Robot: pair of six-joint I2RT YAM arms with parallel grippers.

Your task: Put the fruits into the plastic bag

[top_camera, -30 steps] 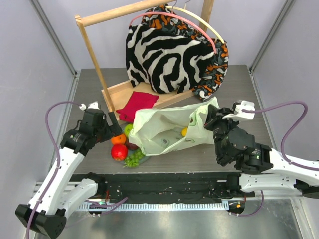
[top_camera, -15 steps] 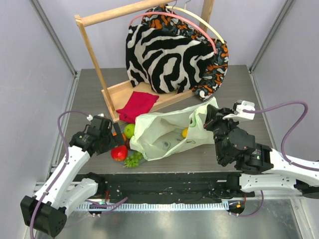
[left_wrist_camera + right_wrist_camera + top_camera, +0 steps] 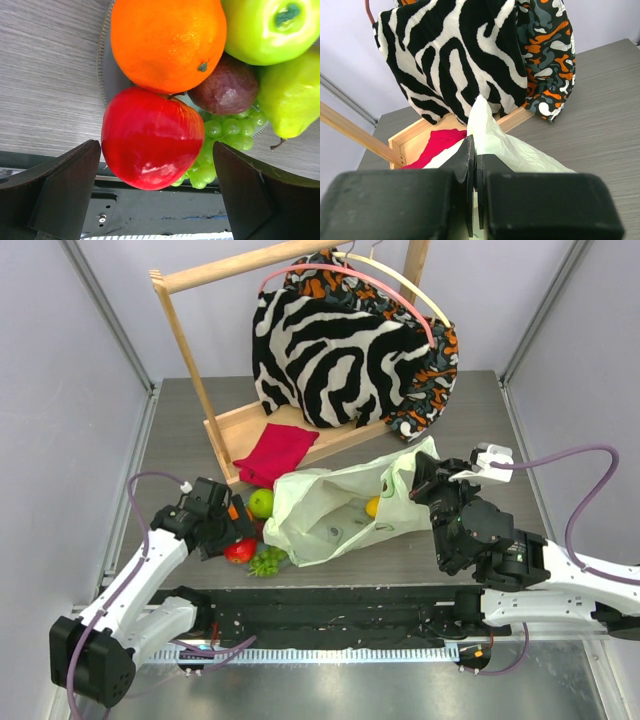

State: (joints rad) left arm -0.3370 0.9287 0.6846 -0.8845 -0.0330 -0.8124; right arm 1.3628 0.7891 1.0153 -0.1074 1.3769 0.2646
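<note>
Left wrist view: I read the left gripper [image 3: 156, 147] as fully apart, one finger on each side of the red apple [image 3: 150, 140], with a gap on both sides and nothing clamped. The red apple lies at the near edge of the fruits [image 3: 252, 530], against the orange [image 3: 167, 42] and the plum [image 3: 230, 87]. The green apple [image 3: 270, 30], pear [image 3: 290, 95] and grapes [image 3: 220, 145] sit to the right of them. All rest on a grey plate [image 3: 106, 75] at the near left of the table [image 3: 470, 410].

In the right wrist view, the right gripper [image 3: 475, 150] has its fingers pressed together on a raised fold of the plastic bag [image 3: 330, 510].

From the top view, I see the left arm rising from its near-left base, with the wrist bent over the pile. The right arm lies low along the near right, with its wrist aimed far-left at the bag's right end.

The bag lies on its side at mid-table, just right of the fruits. Its long axis runs from near-left to far-right, and the pinched far-right end is lifted. A yellow fruit [image 3: 370, 505] shows inside. I cannot tell which way the mouth faces. The red cloth [image 3: 275, 452] lies just beyond the bag.
</note>
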